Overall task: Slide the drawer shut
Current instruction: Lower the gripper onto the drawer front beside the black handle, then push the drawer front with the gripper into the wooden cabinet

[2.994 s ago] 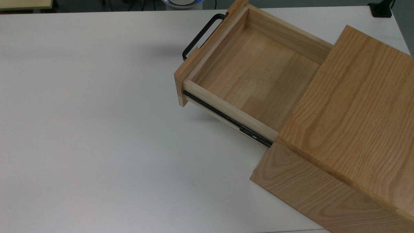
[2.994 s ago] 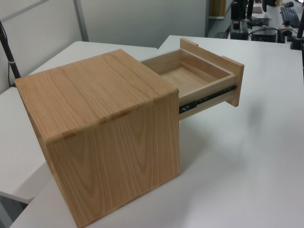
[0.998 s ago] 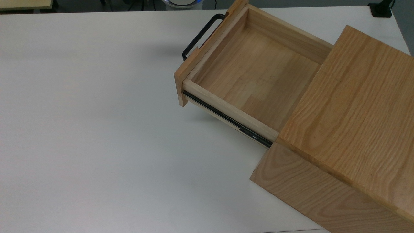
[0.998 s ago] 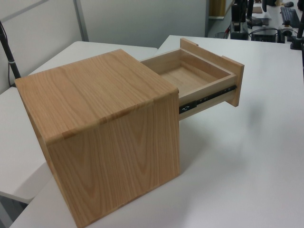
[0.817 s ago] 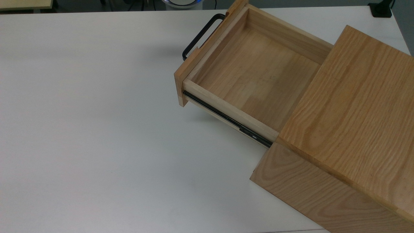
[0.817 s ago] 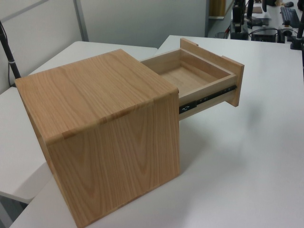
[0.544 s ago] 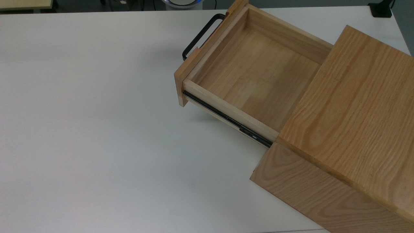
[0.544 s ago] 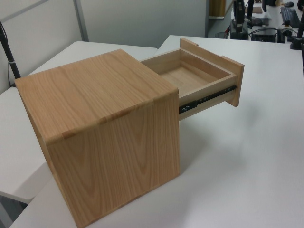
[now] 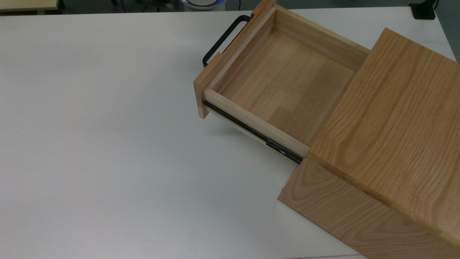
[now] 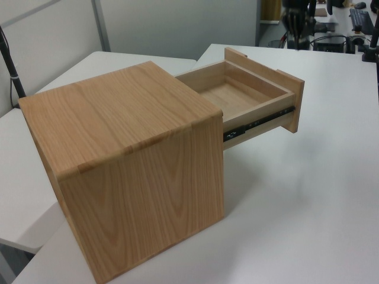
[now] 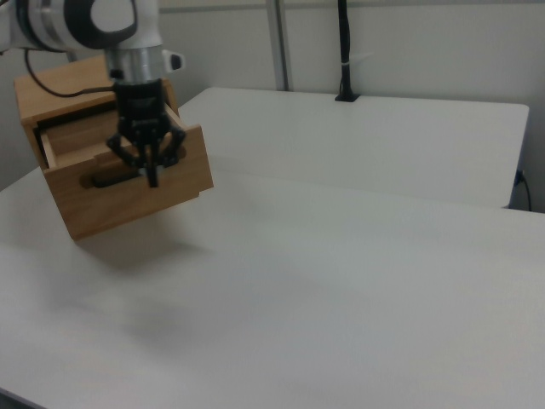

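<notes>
The white arm (image 11: 85, 21) enters from the right view's upper left, its wrist pointing straight down. The black gripper (image 11: 152, 175) hangs below it, fingers (image 11: 153, 164) drawn together to a narrow tip, holding nothing.

1. Wide open worktop (image 9: 107, 144) spreads across the top view's left, bare all the way up to the drawer (image 9: 284, 79) front.
2. The black handle (image 9: 222, 39) juts out from that front panel, with a gap behind the bar.
3. The cabinet (image 9: 391, 118) blocks the top view's right.
4. In the right view, the tool (image 11: 152, 175) hangs in front of the panel, fingers together.
</notes>
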You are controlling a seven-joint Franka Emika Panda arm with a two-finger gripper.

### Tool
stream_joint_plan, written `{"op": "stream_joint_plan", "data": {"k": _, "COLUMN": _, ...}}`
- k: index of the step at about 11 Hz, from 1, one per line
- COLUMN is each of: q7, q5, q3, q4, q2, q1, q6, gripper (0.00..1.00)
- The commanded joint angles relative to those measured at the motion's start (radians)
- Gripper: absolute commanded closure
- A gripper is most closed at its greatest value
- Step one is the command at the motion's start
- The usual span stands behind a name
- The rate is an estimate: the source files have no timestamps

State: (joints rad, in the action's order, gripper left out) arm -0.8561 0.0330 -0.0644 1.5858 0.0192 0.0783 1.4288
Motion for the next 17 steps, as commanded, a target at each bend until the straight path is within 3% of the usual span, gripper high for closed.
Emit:
{"op": "stream_joint_plan", "data": {"k": 1, "q7": -0.009, "q5": 0.016, "q3": -0.025, "q4": 0.054, "q2": 0.002, "q1": 0.122, "q6": 0.040, "gripper": 0.98}}
{"op": "stream_joint_plan", "data": {"k": 6, "q7": 0.144, "q5": 0.013, "q3": -0.025, "q4": 0.048, "q2": 0.070, "q1": 0.218, "q6": 0.183, "gripper": 1.00}}
{"op": "stream_joint_plan", "data": {"k": 8, "q7": 0.224, "q5": 0.001, "q3": -0.025, "q4": -0.001, "q2": 0.108, "q1": 0.238, "q6": 0.231, "gripper": 1.00}}
{"op": "stream_joint_plan", "data": {"k": 11, "q7": 0.250, "q5": 0.005, "q3": -0.026, "q4": -0.029, "q2": 0.171, "q1": 0.268, "q6": 0.335, "gripper": 1.00}}
{"op": "stream_joint_plan", "data": {"k": 14, "q7": 0.290, "q5": -0.001, "q3": -0.026, "q4": -0.121, "q2": 0.275, "q1": 0.307, "q6": 0.412, "gripper": 1.00}}
{"op": "stream_joint_plan", "data": {"k": 17, "q7": 0.345, "q5": -0.025, "q3": -0.026, "q4": -0.122, "q2": 0.320, "q1": 0.351, "q6": 0.569, "gripper": 1.00}}
